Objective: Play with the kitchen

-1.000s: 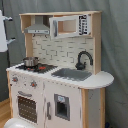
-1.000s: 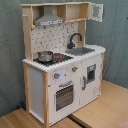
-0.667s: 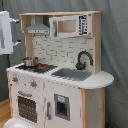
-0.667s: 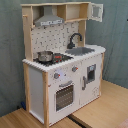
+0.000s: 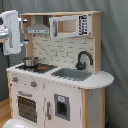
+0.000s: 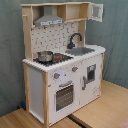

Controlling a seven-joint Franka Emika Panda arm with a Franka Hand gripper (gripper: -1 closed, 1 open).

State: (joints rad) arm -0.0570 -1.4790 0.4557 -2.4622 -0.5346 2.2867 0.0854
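The kitchen (image 5: 55,75) stands on wooden tabletops (image 6: 100,112) against a grey curtain (image 6: 10,50) in both exterior views. In the first exterior view the arm (image 5: 11,32) hangs beside the kitchen's hood (image 5: 38,27); whether its fingers are spread or closed cannot be told.

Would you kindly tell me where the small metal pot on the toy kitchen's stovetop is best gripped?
Probably by its rim, coming straight down: the small metal pot stands upright and open-topped on the stovetop, with free space between it and the hood. No handle is discernible.
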